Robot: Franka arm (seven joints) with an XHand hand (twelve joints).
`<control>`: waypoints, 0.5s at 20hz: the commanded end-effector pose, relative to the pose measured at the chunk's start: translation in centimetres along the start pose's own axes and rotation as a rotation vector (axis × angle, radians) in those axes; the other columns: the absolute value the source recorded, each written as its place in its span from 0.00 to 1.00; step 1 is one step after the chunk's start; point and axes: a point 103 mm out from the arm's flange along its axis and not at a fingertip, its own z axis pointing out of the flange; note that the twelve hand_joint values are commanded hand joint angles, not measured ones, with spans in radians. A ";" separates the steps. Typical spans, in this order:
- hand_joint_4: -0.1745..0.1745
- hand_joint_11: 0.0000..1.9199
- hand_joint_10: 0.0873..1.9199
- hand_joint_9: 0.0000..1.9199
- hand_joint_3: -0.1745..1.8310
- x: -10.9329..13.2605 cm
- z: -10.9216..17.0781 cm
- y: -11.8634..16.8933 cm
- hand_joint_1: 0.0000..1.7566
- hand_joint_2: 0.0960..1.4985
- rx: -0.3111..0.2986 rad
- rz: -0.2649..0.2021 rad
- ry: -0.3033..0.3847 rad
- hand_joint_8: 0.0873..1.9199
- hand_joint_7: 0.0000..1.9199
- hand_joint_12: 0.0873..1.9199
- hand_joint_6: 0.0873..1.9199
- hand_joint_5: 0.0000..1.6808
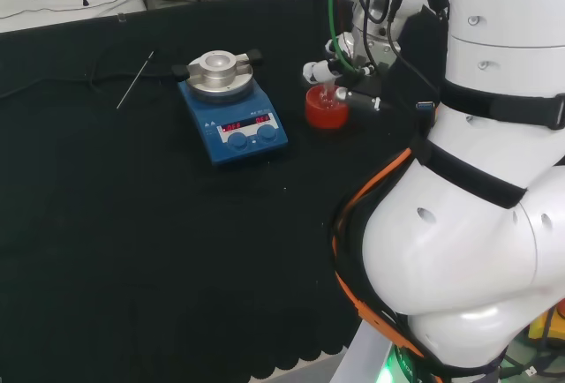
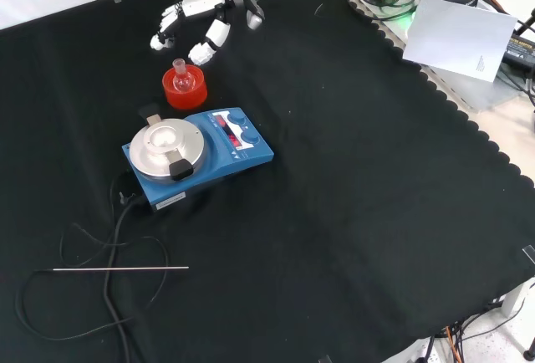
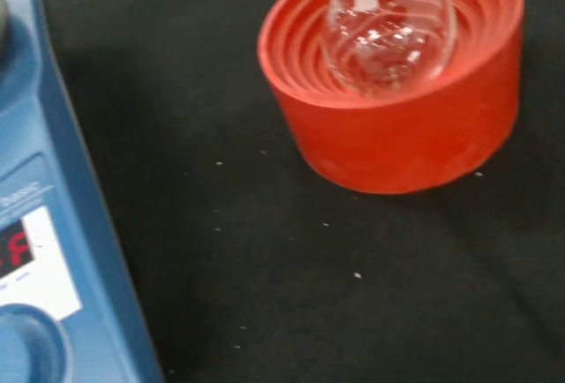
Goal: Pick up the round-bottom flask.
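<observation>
A small clear round-bottom flask (image 3: 388,26) is seated upright in a red ribbed stand (image 2: 184,89) on the black cloth (image 2: 351,196), just beside the blue hotplate (image 2: 201,152). In the front view the hand (image 2: 205,13) is seen above the stand, its fingers (image 2: 203,49) spread and relaxed, grasping nothing and apart from the flask. Red digits are lit on the hotplate's front panel and read "OFF", and a thin metal rod (image 2: 121,269) is laid on the cloth well apart.

A lab: a blue hotplate stirrer (image 2: 201,155) and a glass flask (image 3: 387,23) on the cloth-covered table (image 2: 359,212).
</observation>
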 end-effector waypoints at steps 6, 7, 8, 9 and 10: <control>0.40 0.08 0.32 0.23 0.31 -1.1 1.0 0.1 0.38 0.52 0.004 0.010 0.008 0.29 0.15 0.69 0.00 0.27; 0.40 0.08 0.32 0.23 0.31 -1.4 1.1 0.2 0.38 0.52 0.004 0.009 0.010 0.29 0.15 0.69 0.00 0.28; 0.41 0.08 0.32 0.23 0.31 -1.3 1.3 0.2 0.39 0.52 0.001 0.010 -0.001 0.29 0.15 0.69 0.00 0.28; 0.41 0.08 0.32 0.23 0.31 -1.3 1.4 0.2 0.39 0.51 0.000 0.011 -0.003 0.29 0.15 0.69 0.00 0.28; 0.41 0.08 0.32 0.23 0.31 -1.3 1.4 0.2 0.40 0.51 -0.001 0.012 -0.001 0.29 0.15 0.69 0.00 0.29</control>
